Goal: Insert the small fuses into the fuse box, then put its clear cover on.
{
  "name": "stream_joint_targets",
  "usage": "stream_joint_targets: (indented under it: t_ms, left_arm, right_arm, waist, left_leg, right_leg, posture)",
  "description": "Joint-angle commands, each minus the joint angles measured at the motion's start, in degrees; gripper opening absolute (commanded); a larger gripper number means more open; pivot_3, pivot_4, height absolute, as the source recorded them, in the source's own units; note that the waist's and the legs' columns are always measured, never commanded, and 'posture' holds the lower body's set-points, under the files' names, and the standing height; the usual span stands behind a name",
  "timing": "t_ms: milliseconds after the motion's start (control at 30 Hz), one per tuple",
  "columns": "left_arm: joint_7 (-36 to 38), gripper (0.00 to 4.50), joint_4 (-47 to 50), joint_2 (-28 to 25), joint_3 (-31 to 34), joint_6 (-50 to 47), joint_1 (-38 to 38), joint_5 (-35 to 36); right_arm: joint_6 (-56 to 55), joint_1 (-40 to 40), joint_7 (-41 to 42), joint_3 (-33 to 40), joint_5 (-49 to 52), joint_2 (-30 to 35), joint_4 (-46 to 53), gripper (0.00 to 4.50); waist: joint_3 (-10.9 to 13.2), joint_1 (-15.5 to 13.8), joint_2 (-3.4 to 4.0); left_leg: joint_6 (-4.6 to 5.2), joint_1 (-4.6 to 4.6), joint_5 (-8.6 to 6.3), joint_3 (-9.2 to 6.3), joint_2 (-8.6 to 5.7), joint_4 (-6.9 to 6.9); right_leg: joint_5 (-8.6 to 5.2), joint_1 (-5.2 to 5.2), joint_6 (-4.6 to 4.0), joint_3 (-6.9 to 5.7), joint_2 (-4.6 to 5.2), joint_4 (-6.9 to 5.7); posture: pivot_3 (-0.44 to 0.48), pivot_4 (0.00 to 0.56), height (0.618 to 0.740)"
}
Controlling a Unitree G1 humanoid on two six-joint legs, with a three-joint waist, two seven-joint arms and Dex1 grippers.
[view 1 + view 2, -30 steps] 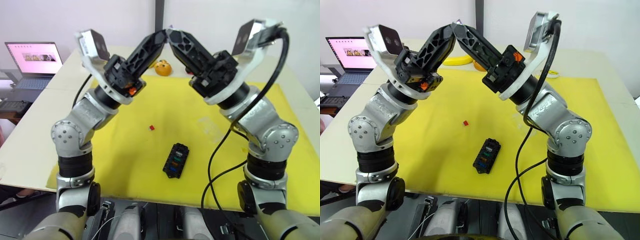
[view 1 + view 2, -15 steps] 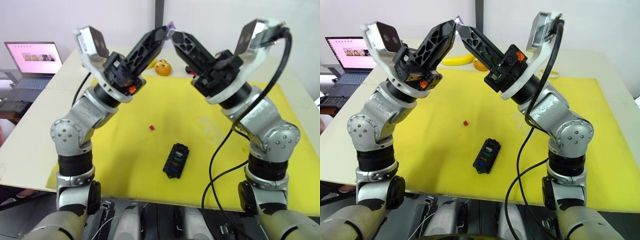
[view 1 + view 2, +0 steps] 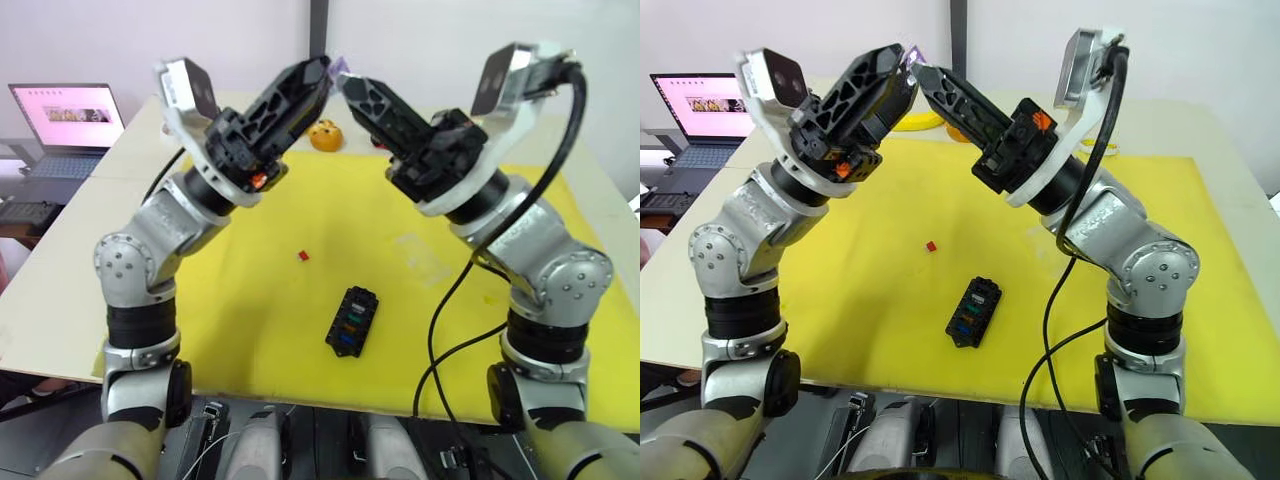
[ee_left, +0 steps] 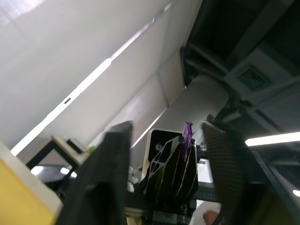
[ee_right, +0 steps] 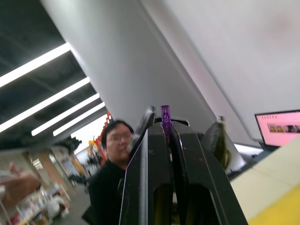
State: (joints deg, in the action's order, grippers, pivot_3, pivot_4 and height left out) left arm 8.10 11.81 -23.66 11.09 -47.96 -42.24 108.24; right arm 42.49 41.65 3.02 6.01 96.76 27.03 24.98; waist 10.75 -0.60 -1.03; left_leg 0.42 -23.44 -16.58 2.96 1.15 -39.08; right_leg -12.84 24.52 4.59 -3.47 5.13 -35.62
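Observation:
Both arms are raised high over the yellow mat [image 3: 250, 330], with their gripper tips meeting. My right gripper [image 3: 345, 80] is shut on a small purple fuse [image 5: 165, 115] that sticks out of its tip. My left gripper [image 3: 898, 75] stands open around that tip, its fingers [image 4: 112, 178] spread to either side of the fuse [image 4: 188, 133]. The black fuse box [image 3: 351, 320] lies on the mat near the front, with several coloured fuses in its slots. A loose red fuse [image 3: 303, 256] lies to its upper left. The clear cover [image 3: 420, 255] shows faintly on the mat to the right.
An open laptop [image 3: 70, 115] sits on a side desk at far left. An orange object [image 3: 326, 135] and a banana [image 3: 915, 120] lie at the mat's far edge. A person [image 5: 112, 159] stands in the background of the right wrist view.
My left gripper has opened and let go of the purple fuse, which now stays in my shut right gripper. Both arms stay raised in nearly the same place.

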Motion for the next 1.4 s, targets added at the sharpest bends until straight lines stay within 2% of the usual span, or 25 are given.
stream_joint_targets:
  t_ms: [33, 133, 200, 267, 333, 400, 500, 600, 700, 900, 1400]
  left_arm:
    - [3.4, 4.47, -0.8, -6.4, 2.0, -4.5, -1.6, 2.6]
    - [10.4, 4.47, -3.1, -16.7, 3.3, -12.6, -0.9, 3.1]
    - [16.8, 4.47, -3.9, -22.9, 3.8, -17.8, 0.3, 0.8]
    - [29.2, 4.47, -0.2, -30.1, 1.8, -19.3, 2.7, -11.9]
    - [43.0, 4.47, 4.6, -36.2, -3.6, -12.6, 5.9, -27.9]
    - [53.3, 4.47, 6.8, -39.5, -8.5, -4.1, 8.7, -40.4]
    - [62.3, 4.47, 6.8, -38.9, -12.7, 7.5, 11.9, -52.8]
    - [66.5, 4.47, 5.6, -36.1, -14.6, 14.9, 13.4, -60.2]
    - [67.7, 4.47, 5.0, -33.5, -15.1, 15.8, 13.7, -62.3]
    - [69.5, 4.47, 3.9, -30.3, -15.8, 18.0, 13.5, -66.8]
    - [70.1, 4.47, 5.6, -28.0, -15.8, 17.0, 14.0, -69.6]
  right_arm:
    - [3.9, 0.2, 7.2, 0.9, -3.5, 5.6, 0.3, 0.00]
    - [7.2, -0.9, 17.7, 0.1, -10.6, 13.1, -0.1, 0.00]
    - [7.7, -2.9, 24.0, -0.1, -15.3, 16.8, -0.5, 0.00]
    - [5.8, -6.1, 32.2, -1.6, -23.3, 21.0, -0.1, 0.00]
    - [2.5, -9.7, 39.2, -3.7, -31.4, 24.2, 0.3, 0.00]
    - [-0.6, -12.9, 43.4, -5.1, -37.2, 25.4, 0.6, 0.00]
    - [-5.9, -18.0, 47.0, -7.4, -46.3, 25.5, 1.3, 0.00]
    - [-9.2, -21.9, 48.9, -8.8, -52.1, 25.0, 2.2, 0.00]
    - [-9.7, -24.9, 48.3, -8.5, -53.6, 23.4, 3.7, 0.00]
    - [-10.8, -27.2, 45.3, -8.9, -57.7, 19.2, 4.4, 0.00]
    - [-13.9, -32.1, 47.3, -10.1, -64.4, 16.2, 3.4, 0.00]
  waist:
    - [0.0, 0.0, 0.03]
    - [0.1, 0.0, 0.04]
    - [0.1, 0.0, 0.04]
    - [0.1, 0.0, 0.04]
    - [0.1, -0.1, 0.07]
    - [0.1, -0.2, 0.09]
    - [0.2, -0.2, 0.13]
    - [0.2, -0.2, 0.13]
    - [0.2, -0.2, 0.13]
    - [0.2, -0.2, 0.13]
    - [0.2, -0.1, 0.13]
  left_leg:
    - [0.00, 0.00, 0.00, 0.01, 0.00, 0.01]
    - [0.00, -0.01, 0.00, 0.03, 0.04, 0.03]
    - [0.00, -0.01, 0.00, 0.06, 0.10, 0.08]
    - [0.00, -0.01, -0.01, 0.11, 0.17, 0.12]
    - [0.01, -0.02, -0.03, 0.21, 0.05, 0.17]
    - [0.01, -0.05, -0.05, 0.28, 0.03, 0.20]
    - [0.00, -0.14, -0.06, 0.34, 0.14, 0.21]
    - [-0.01, -0.43, -0.05, 0.36, 0.23, 0.14]
    - [-0.02, -0.84, -0.03, 0.35, 0.29, 0.01]
    - [-0.03, -0.91, -0.01, 0.35, 0.35, -0.07]
    - [-0.06, -0.82, 0.01, 0.30, 0.38, -0.12]
  right_leg:
    - [-0.01, 0.00, -0.01, 0.00, -0.01, 0.02]
    - [-0.06, 0.01, -0.10, -0.01, -0.10, 0.12]
    - [-0.10, 0.02, -0.16, -0.01, -0.12, 0.17]
    - [-0.11, 0.02, -0.18, -0.01, -0.16, 0.27]
    - [-0.13, 0.03, -0.20, 0.00, -0.19, 0.40]
    - [-0.15, 0.07, -0.23, 0.00, -0.15, 0.49]
    - [-0.20, 0.14, -0.33, 0.02, -0.08, 0.57]
    - [-0.15, 0.41, -0.40, 0.04, -0.07, 0.56]
    - [-0.11, 0.79, -0.40, 0.03, -0.12, 0.46]
    - [0.02, 0.83, -0.18, 0.03, -0.32, 0.41]
    - [0.05, 0.80, -0.14, 0.04, -0.45, 0.19]
  posture:
    - [0.000, 0.150, 0.737]
    - [0.000, 0.150, 0.737]
    - [0.000, 0.150, 0.737]
    - [0.000, 0.150, 0.737]
    - [0.000, 0.150, 0.737]
    - [0.000, 0.150, 0.737]
    - [0.000, 0.150, 0.737]
    - [0.000, 0.150, 0.737]
    - [0.000, 0.150, 0.737]
    - [0.000, 0.150, 0.737]
    - [0.000, 0.150, 0.737]
